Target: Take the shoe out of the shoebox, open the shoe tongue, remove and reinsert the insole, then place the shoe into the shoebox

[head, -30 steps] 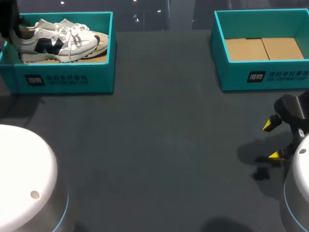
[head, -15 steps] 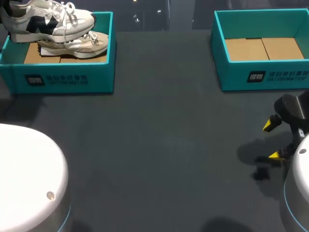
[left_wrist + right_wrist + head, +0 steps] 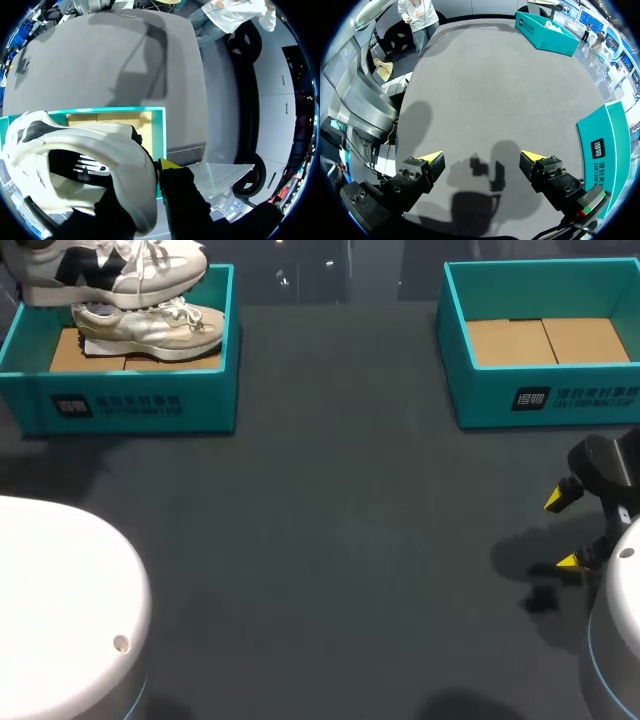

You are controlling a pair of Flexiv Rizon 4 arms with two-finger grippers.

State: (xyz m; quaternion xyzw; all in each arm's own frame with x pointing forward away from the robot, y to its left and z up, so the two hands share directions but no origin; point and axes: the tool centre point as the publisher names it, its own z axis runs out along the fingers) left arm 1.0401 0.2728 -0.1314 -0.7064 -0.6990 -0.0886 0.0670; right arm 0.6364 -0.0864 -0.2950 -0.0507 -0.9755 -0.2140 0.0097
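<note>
**Desk:** What does the left wrist camera catch that the overhead one misses?

**Photographer:** The grip itself. The left gripper point(image 3: 159, 172) clamps the heel wall of the white shoe point(image 3: 85, 165). One yellow-tipped finger point(image 3: 169, 165) presses outside the heel, while the other is down in the shoe's mouth and out of sight. Below gripper and shoe lies the teal shoebox point(image 3: 158, 130), its cardboard floor showing. From overhead the shoe point(image 3: 110, 262) is cut off by the frame's edge. It hangs just above that shoebox point(image 3: 130, 400), where a second shoe point(image 3: 150, 328) lies inside. The left gripper cannot be made out there.

**Desk:** And the right arm?

**Photographer:** Its own camera shows the right gripper point(image 3: 481, 157) with fingers spread wide over the dark grey table point(image 3: 485, 90), its shadow under it. Just beside it stands the other shoebox point(image 3: 602, 145), and the first one sits far ahead of it. Overhead, the right gripper point(image 3: 562, 530) hangs near that other shoebox point(image 3: 545, 400), well apart from the shoe.

**Desk:** Anything hard to read?

**Photographer:** The shoe's inside is mostly dark shadow, and its toe end is hidden from the wrist camera.
</note>
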